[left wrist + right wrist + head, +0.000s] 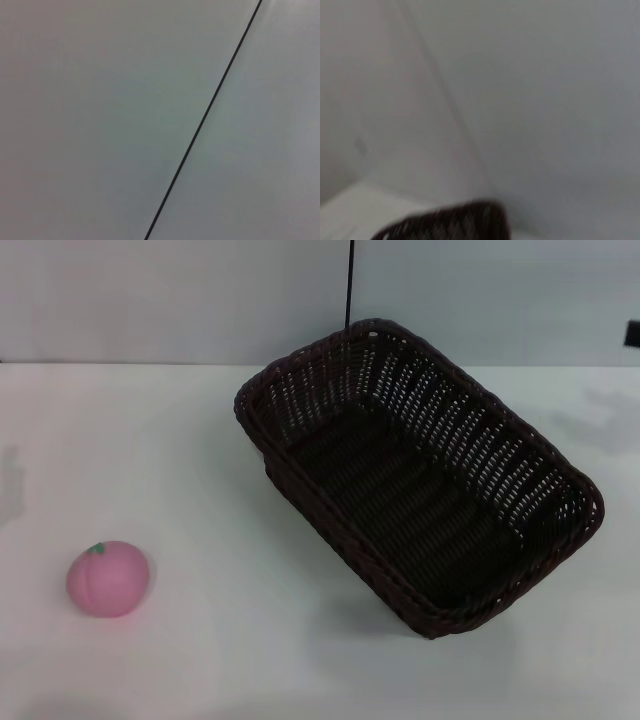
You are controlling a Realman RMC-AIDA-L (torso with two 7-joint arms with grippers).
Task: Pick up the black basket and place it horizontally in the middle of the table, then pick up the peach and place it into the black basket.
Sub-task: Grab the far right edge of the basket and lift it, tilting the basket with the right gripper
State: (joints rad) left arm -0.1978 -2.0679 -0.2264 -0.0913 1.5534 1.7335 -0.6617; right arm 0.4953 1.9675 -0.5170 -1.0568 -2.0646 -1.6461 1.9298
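Observation:
The black basket stands upright on the white table, right of centre, set diagonally with one corner toward the back wall and one toward the front right. It holds nothing. A bit of its braided rim shows in the right wrist view. The pink peach lies on the table at the front left, well apart from the basket, green stem tip up. Only the tip of the right gripper shows, at the right edge of the head view.
A pale wall runs behind the table, with a thin dark vertical seam above the basket. The left wrist view shows only that wall and the seam.

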